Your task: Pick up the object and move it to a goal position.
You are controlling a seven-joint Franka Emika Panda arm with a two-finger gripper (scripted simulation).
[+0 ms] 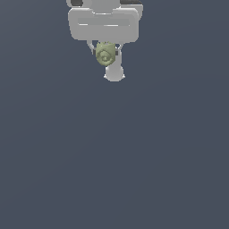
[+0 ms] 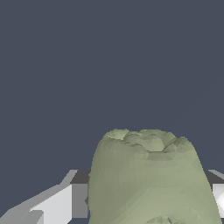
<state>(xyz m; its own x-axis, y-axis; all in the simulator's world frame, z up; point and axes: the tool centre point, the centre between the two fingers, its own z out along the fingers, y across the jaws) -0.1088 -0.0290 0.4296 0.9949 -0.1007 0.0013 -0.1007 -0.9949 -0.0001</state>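
Observation:
The object point(image 1: 105, 54), a small pale olive-green lump with a ring mark on the end facing the exterior camera, hangs between the fingers of my gripper point(image 1: 105, 53) near the top of the exterior view. The gripper is shut on it, one finger on each side. In the wrist view the object point(image 2: 148, 179) fills the lower middle as a mottled green stub, with a grey finger point(image 2: 57, 205) pressed to one side and the other finger point(image 2: 217, 199) just showing at the picture's edge.
A plain dark blue-grey surface point(image 1: 114, 156) fills both views. The white arm body point(image 1: 103, 22) sits above the gripper, and a rounded white part point(image 1: 114, 73) shows just below the object.

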